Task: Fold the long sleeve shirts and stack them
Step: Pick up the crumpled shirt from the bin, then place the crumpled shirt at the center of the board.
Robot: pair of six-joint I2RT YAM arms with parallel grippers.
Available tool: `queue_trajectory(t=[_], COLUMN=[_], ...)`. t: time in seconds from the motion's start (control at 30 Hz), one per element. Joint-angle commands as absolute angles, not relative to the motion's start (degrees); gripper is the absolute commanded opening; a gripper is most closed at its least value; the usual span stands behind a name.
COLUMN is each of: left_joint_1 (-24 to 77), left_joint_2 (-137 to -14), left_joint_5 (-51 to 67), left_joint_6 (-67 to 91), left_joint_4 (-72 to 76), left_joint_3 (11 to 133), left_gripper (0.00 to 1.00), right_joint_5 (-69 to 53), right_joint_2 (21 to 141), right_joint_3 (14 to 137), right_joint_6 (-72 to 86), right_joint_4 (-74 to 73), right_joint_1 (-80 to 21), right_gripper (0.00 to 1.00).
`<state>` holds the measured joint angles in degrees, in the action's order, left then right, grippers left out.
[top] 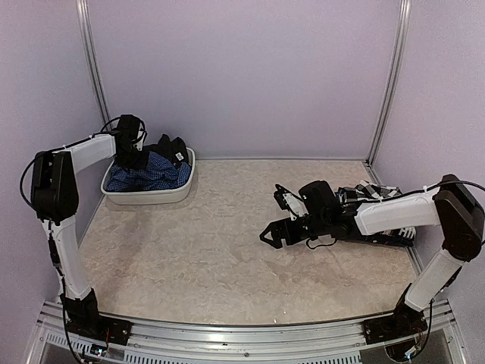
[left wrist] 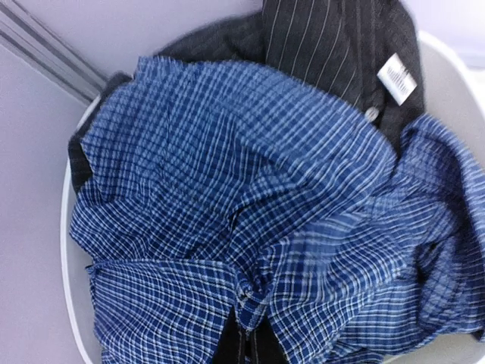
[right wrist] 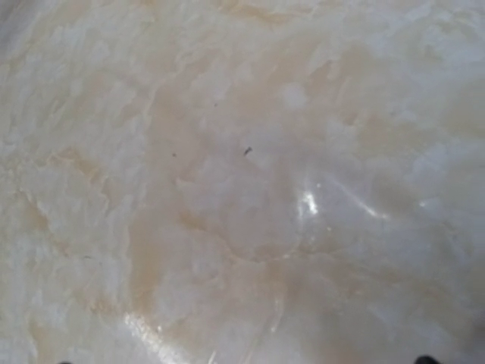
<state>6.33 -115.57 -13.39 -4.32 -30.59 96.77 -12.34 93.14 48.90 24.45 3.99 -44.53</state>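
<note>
A blue checked long sleeve shirt (top: 151,173) lies bunched in a white basin (top: 151,199) at the back left, with a black shirt (top: 173,148) behind it. In the left wrist view the blue shirt (left wrist: 227,174) fills the frame and the black shirt (left wrist: 333,45) shows a white label. My left gripper (left wrist: 254,322) is down in the basin, shut on a pinched fold of the blue shirt. A black-and-white checked shirt (top: 375,193) lies at the right, partly hidden by my right arm. My right gripper (top: 274,218) hangs open over bare table.
The basin stands in the back left corner against the walls. The marbled table (right wrist: 242,182) fills the right wrist view. My right forearm (top: 394,212) lies low across the right side, in front of the checked shirt.
</note>
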Motion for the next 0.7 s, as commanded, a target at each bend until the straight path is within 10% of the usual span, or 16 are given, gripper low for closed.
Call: queue_trajectory(t=[0.0,0.2,0.67], left_joint_1=[11.2,29.5,50.3], left_joint_2=[-105.1,-96.9,-89.2], left_joint_5=[-7.4,-9.7,0.2], left_joint_6=[-1.0,2.1,4.5], left_joint_4=[-29.1,-24.6,-10.5], left_joint_3=[104.0,119.0,95.8], left_gripper=[0.0,0.0,0.05], right_joint_5=[-9.1,-5.5,2.3], right_joint_2=[88.6,84.1,72.9], right_joint_3=[48.5,48.9,41.6], right_joint_6=[24.8,25.6,29.5], right_joint_4=[1.5,-0.9,-3.3], right_joint_1=[-45.2,-45.2,-44.9], right_gripper=[0.94,0.94,0.97])
